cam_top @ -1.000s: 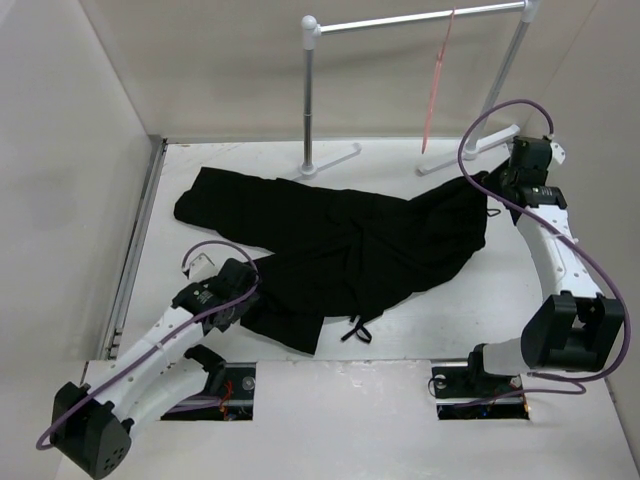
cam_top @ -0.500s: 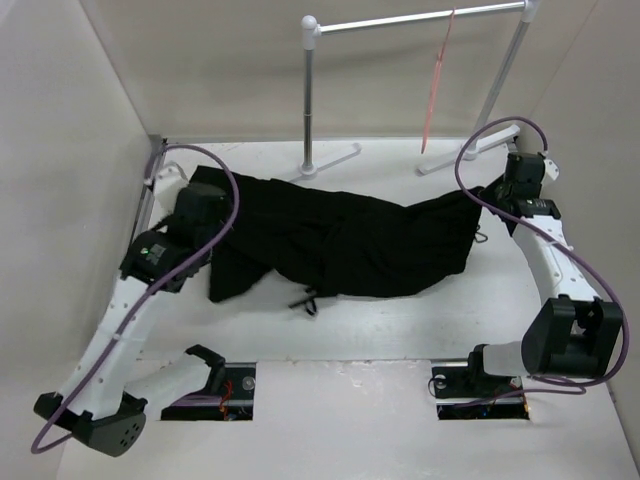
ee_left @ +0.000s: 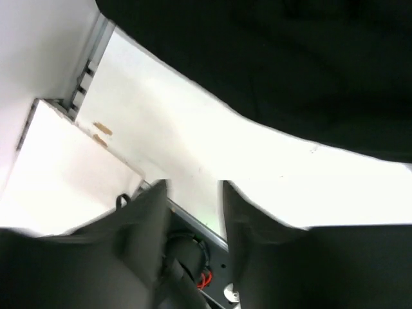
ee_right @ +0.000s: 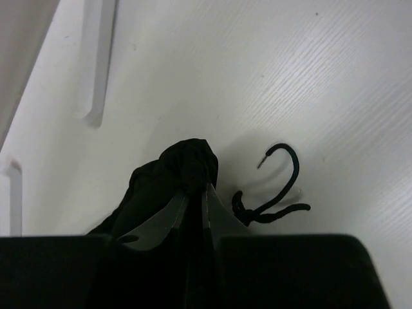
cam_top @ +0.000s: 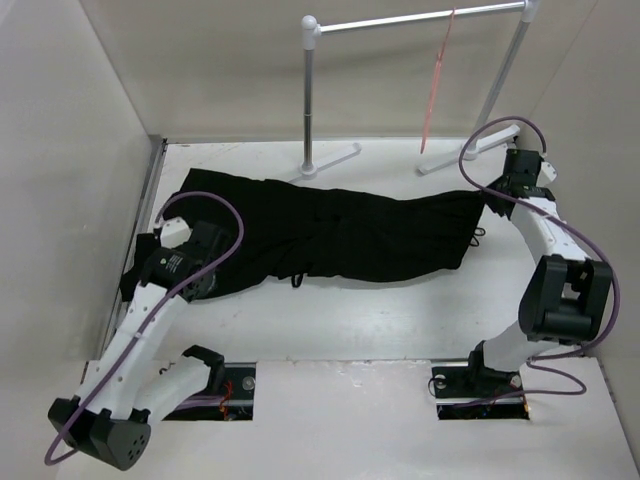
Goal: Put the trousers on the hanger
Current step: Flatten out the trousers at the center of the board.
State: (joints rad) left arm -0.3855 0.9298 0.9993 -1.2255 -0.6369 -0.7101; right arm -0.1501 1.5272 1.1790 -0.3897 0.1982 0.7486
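Note:
The black trousers [cam_top: 340, 230] lie stretched out flat across the table from far left to right. My right gripper [cam_top: 494, 193] is shut on their right end; in the right wrist view the fingers [ee_right: 195, 201] pinch a bunch of black fabric [ee_right: 174, 170], with a loose drawstring [ee_right: 286, 187] beside it. My left gripper [cam_top: 150, 272] is at the trousers' left end. In the left wrist view it [ee_left: 193, 196] is open and empty, with the trousers [ee_left: 290, 58] above it. The pink-red hanger [cam_top: 437, 85] hangs on the rail at the back.
The white-and-grey garment rail [cam_top: 420, 20] stands at the back on two feet [cam_top: 335, 158]. Walls close in the table on the left [cam_top: 60, 200] and right. A metal strip [cam_top: 135, 250] runs along the left edge. The arm-base cutout [ee_left: 193, 270] shows between the left fingers.
The left arm has swung from the near side to the far left, then risen, pulling the trousers out flat; its gripper is now open. The right gripper has stayed shut on the fabric.

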